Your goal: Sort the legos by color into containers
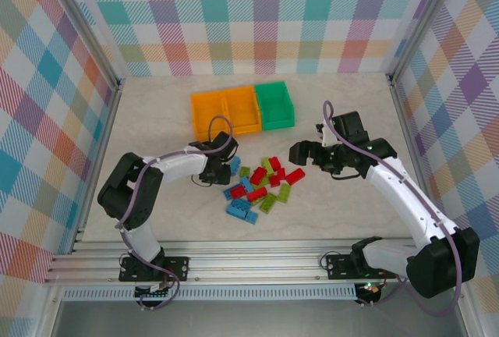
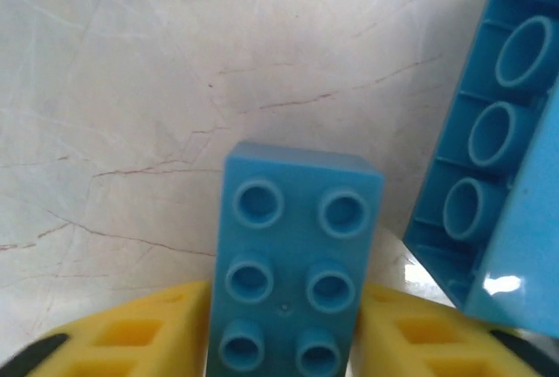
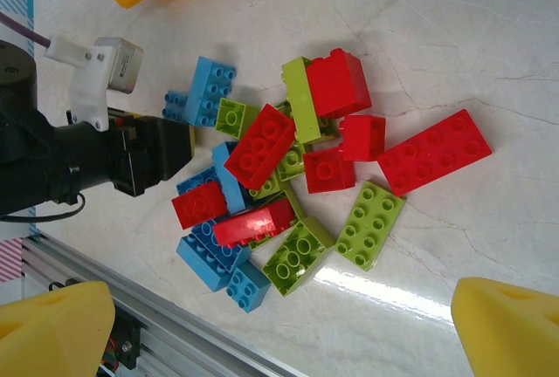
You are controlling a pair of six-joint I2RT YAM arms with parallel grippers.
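Note:
The legos (image 1: 261, 185) lie in a loose pile of blue, red and lime green bricks at the table's middle (image 3: 288, 167). My left gripper (image 1: 224, 169) is at the pile's left edge. Its yellow fingers (image 2: 131, 338) are at both long sides of a blue lego (image 2: 293, 255) that lies studs up, and the left gripper (image 2: 293, 329) is still closing on it. An overturned blue brick (image 2: 498, 185) lies just to its right. My right gripper (image 1: 299, 154) hangs above the pile's right side, and in its wrist view the right gripper (image 3: 288, 333) is wide open and holds nothing. The containers, two orange (image 1: 224, 111) and one green (image 1: 275, 104), stand behind the pile.
A metal rail (image 1: 249, 255) runs along the near table edge, close below the pile (image 3: 157, 307). Checked walls enclose the table on three sides. Bare marble surface (image 1: 156, 111) lies left of the containers and to the pile's right (image 3: 489, 246).

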